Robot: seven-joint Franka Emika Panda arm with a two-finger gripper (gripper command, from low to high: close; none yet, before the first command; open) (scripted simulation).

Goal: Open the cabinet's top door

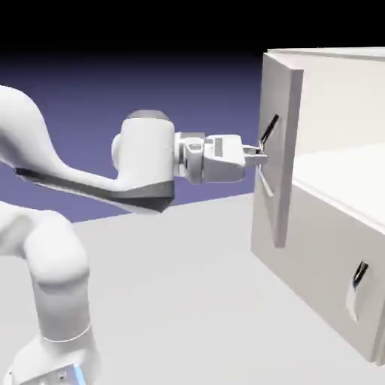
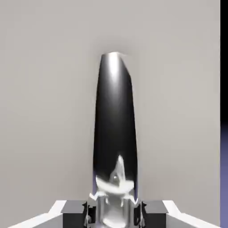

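Since the top door looks a stiff, hinged slab, its slick curved handle suits pulling; the hand pinches it.

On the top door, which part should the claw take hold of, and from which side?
The handle: a slim, dark, shiny bar standing off the top door, narrow enough to sit between the fingers. Come at it straight from the front, level, as the claw does here, shut on that bar with the door swung partly out.
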